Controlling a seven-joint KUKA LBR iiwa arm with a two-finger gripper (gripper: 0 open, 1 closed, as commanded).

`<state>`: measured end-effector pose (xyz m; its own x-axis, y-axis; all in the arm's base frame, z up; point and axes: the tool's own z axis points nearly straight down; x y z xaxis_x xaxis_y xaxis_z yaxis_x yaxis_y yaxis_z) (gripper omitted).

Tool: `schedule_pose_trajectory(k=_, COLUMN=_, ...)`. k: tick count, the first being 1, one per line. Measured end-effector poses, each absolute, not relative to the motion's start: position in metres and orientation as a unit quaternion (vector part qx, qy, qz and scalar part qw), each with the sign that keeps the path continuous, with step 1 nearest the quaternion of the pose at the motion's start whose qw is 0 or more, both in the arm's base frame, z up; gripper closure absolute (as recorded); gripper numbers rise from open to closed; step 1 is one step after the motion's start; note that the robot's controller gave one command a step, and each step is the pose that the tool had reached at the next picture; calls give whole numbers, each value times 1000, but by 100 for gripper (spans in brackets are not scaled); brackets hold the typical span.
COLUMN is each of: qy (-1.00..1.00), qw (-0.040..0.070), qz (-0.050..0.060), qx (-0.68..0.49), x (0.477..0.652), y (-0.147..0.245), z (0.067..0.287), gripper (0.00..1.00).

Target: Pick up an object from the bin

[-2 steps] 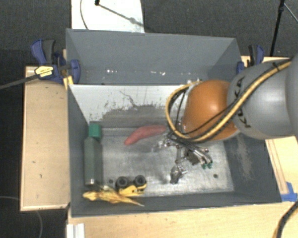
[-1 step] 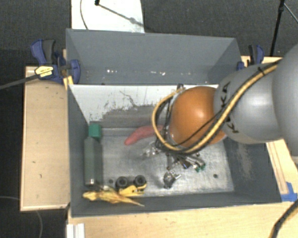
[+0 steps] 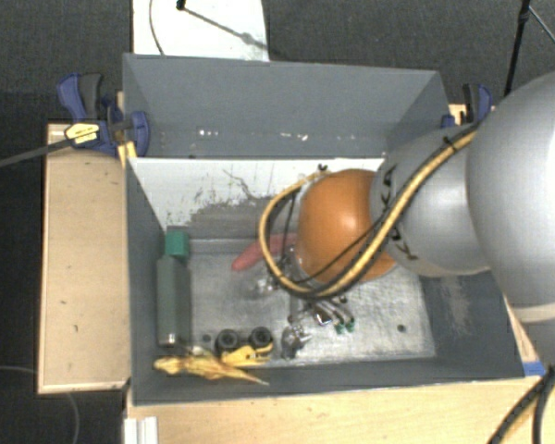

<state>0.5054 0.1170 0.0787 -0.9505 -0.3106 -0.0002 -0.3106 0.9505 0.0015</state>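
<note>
Camera view: the gripper (image 3: pixel 301 329) sits low over the floor of the bin (image 3: pixel 287 109), middle front, just right of two small black round pieces (image 3: pixel 242 341) by the front wall (a yellow scrap (image 3: pixel 208 366) lies just beside them). They look light, stiff and likely to roll, so pinch one across its width. I cannot tell whether the gripper is open or closed.
</note>
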Motion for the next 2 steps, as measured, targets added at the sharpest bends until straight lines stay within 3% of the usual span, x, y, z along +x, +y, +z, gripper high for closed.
schedule_pose_trajectory(k=1, qy=-991, qw=1, qz=0, qx=131, x=487, y=123, z=82, gripper=0)
schedule_pose_trajectory(k=2, qy=-918, qw=0, qz=1, qx=397, x=496, y=165, z=82, gripper=100)
